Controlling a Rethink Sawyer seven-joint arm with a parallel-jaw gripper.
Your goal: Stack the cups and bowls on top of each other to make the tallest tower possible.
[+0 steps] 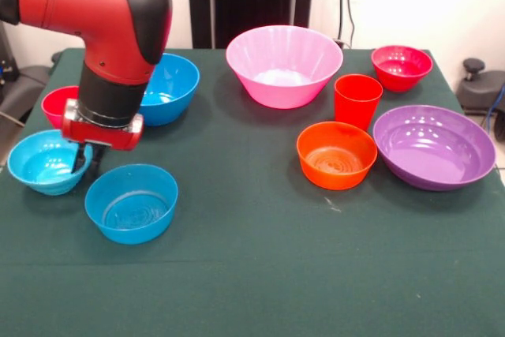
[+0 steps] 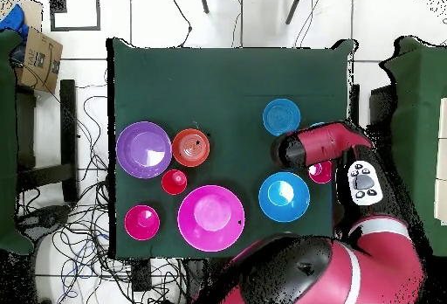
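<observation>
My gripper (image 1: 88,163) hangs low at the right rim of the small light-blue bowl (image 1: 43,163). It is nearly closed, with one dark finger (image 1: 79,159) inside the bowl and the other just outside the rim. The small blue bowl (image 1: 132,201) sits just in front of it. Behind the arm stand the deep blue bowl (image 1: 170,84) and the pinkish-red bowl (image 1: 55,104), which is partly hidden. The pink bowl (image 1: 284,65), small red bowl (image 1: 402,66), orange-red cup (image 1: 357,100), orange bowl (image 1: 336,154) and purple bowl (image 1: 433,146) stand apart. Nothing is stacked. From overhead, the arm (image 2: 319,143) covers the gripper.
All the pieces rest on a dark green tablecloth (image 1: 252,266). A broad bare strip of cloth runs along its front edge. In the overhead view, cables lie on the floor (image 2: 79,231) beside the table, and a cardboard box (image 2: 39,56) sits off one corner.
</observation>
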